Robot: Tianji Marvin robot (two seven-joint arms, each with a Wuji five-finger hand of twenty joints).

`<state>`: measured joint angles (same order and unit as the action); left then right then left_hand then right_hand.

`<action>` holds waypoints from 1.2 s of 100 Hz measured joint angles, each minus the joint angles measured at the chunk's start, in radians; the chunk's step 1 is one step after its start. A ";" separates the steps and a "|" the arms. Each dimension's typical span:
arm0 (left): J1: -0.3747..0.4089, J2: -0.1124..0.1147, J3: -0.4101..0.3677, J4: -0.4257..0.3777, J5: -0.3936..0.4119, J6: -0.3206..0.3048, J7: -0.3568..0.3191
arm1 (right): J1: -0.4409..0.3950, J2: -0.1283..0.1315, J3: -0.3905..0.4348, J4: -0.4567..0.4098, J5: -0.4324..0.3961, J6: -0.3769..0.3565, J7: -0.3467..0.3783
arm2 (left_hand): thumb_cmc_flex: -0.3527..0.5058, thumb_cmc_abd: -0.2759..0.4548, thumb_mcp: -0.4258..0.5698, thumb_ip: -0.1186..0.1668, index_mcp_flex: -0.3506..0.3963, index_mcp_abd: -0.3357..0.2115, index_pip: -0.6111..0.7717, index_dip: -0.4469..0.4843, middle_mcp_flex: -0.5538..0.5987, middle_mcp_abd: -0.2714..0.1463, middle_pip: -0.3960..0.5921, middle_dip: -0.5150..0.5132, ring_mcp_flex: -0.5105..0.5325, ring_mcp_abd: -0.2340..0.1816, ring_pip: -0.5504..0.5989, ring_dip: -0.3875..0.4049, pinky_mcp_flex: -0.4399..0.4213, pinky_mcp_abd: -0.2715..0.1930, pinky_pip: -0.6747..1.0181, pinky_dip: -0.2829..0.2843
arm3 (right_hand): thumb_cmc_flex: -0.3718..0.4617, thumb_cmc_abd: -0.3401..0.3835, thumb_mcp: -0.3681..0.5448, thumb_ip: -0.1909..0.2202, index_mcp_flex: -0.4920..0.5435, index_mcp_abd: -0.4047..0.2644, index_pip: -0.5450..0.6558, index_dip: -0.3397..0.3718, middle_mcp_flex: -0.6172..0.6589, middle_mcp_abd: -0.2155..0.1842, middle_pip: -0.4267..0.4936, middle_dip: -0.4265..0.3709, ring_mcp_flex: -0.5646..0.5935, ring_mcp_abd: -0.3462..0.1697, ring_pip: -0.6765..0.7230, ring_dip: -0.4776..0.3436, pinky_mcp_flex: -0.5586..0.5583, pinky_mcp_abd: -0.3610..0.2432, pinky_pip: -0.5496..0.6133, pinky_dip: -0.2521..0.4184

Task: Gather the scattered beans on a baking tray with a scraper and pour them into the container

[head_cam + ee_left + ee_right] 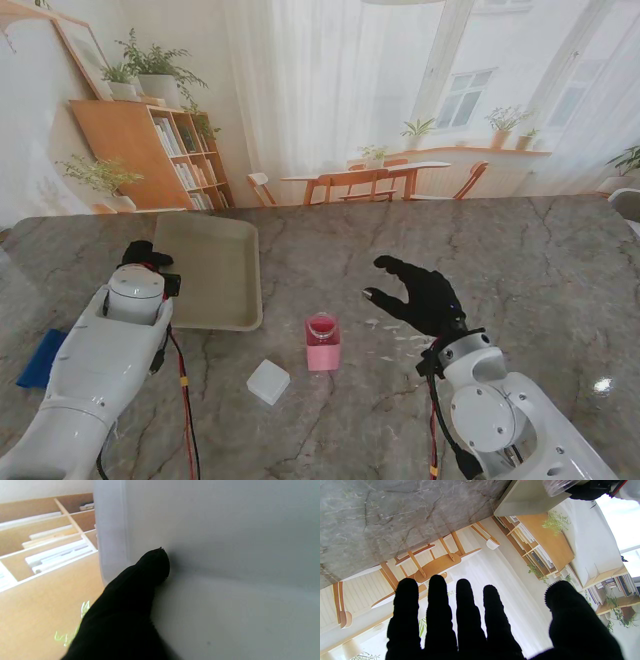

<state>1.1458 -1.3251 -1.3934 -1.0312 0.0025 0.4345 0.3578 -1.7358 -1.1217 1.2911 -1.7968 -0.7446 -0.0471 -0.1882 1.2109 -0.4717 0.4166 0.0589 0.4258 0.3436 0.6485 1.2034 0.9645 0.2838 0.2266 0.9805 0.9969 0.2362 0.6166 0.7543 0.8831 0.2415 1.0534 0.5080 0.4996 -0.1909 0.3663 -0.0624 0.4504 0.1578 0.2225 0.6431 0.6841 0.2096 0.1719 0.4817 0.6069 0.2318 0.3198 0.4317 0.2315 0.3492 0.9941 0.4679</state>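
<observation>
The beige baking tray (pixel 210 270) lies on the marble table at the left; no beans can be made out on it. My left hand (pixel 146 256) is at its left rim, and in the left wrist view one black fingertip (pixel 155 565) presses against the tray's pale wall (pixel 225 555). A pink container (pixel 322 343) with a clear rim stands just right of the tray's near corner. A small white square piece (pixel 268 381), maybe the scraper, lies nearer to me. My right hand (pixel 422 293) hovers open, fingers (pixel 437 610) spread, right of the container and holding nothing.
A few pale specks (pixel 392 338) lie on the table between the container and my right hand. A blue object (pixel 40 358) sits at the left table edge beside my left arm. The tray's corner (pixel 520 502) shows in the right wrist view.
</observation>
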 measured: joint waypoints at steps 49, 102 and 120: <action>-0.053 0.024 0.028 0.143 0.063 -0.010 -0.057 | 0.000 0.002 -0.008 0.000 0.004 0.015 0.019 | 0.010 0.180 -0.289 0.001 0.005 -0.026 -0.282 -0.228 -0.226 -0.014 0.099 -0.326 -0.230 -0.013 -0.005 -0.016 -0.301 0.047 0.035 0.089 | 0.000 0.000 0.000 0.000 0.000 0.000 0.000 0.000 0.000 0.000 0.000 0.000 0.000 0.000 0.000 0.000 0.000 0.000 0.000 0.000; -0.156 0.026 0.092 0.276 0.072 -0.056 -0.099 | -0.003 0.003 -0.010 -0.001 0.012 0.027 0.031 | -0.013 0.228 -0.364 0.001 0.000 -0.012 -0.438 -0.463 -0.335 0.009 -0.004 -0.484 -0.345 -0.028 -0.014 -0.077 -0.475 0.080 -0.002 0.088 | 0.000 0.000 0.000 0.000 0.000 0.000 0.008 0.000 0.000 0.000 0.000 0.000 0.000 0.000 0.000 0.000 -0.001 0.000 0.000 0.000; -0.217 0.006 0.111 0.374 0.048 -0.104 -0.091 | -0.004 0.003 -0.010 0.000 0.015 0.032 0.035 | -0.018 0.237 -0.379 0.001 0.000 -0.001 -0.438 -0.478 -0.354 0.014 -0.009 -0.500 -0.346 -0.038 -0.021 -0.114 -0.475 0.034 -0.004 0.041 | 0.000 0.000 0.000 0.000 0.000 0.000 0.008 0.000 0.000 0.000 0.000 0.000 0.000 0.000 0.000 0.000 -0.002 0.000 0.000 0.000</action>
<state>0.9288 -1.3192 -1.2828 -0.6568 0.0507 0.3301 0.2668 -1.7396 -1.1186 1.2812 -1.7972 -0.7292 -0.0149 -0.1528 1.1925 -0.2342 0.0377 0.0598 0.4262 0.3426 0.2110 0.7249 0.6100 0.2979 0.2180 0.4805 0.6510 0.1982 0.5958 0.6400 0.4079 0.2757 1.0499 0.5493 0.4996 -0.1909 0.3663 -0.0624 0.4504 0.1578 0.2307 0.6431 0.6840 0.2096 0.1719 0.4817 0.6065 0.2316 0.3198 0.4317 0.2292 0.3491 0.9939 0.4679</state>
